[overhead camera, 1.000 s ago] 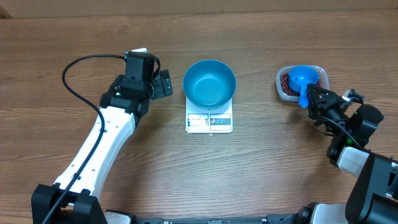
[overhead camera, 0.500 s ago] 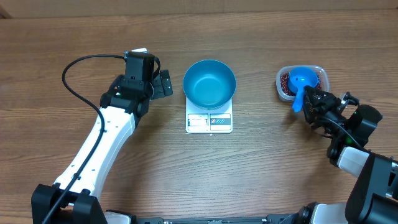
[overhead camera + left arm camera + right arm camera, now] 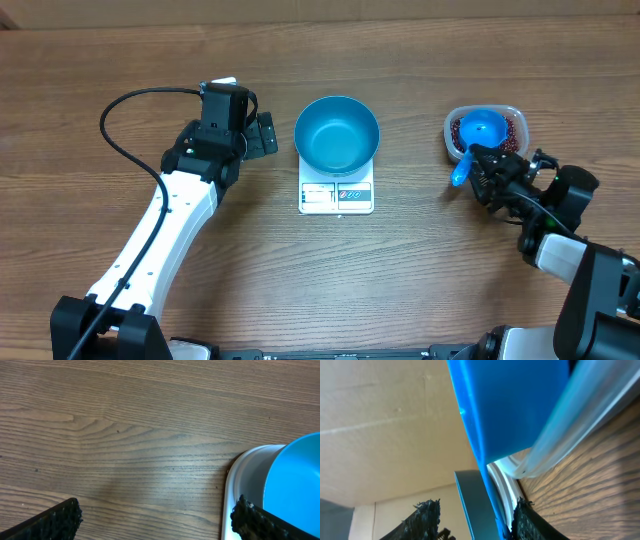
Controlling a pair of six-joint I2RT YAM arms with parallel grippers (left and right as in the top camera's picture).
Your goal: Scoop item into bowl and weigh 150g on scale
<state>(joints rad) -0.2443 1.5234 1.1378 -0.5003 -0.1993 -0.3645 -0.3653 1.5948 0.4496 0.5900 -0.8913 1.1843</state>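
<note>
The blue bowl stands empty on the white scale at mid-table. Maroon beans fill a clear tub at the right, and a blue scoop rests in it, handle pointing to the front left. My right gripper straddles that handle: one finger touches it, the other stands apart, so the jaws are open. My left gripper hangs wide open and empty beside the scale's left edge, with the bowl at the right of its view.
A black cable loops over the table left of the left arm. The tub's clear wall rises close above the right fingers. Bare wooden tabletop lies under the left gripper.
My right gripper has slid left and its jaws have spread around the scoop's handle. The handle has swung from straight to the front to the front left. The left arm has not moved.
</note>
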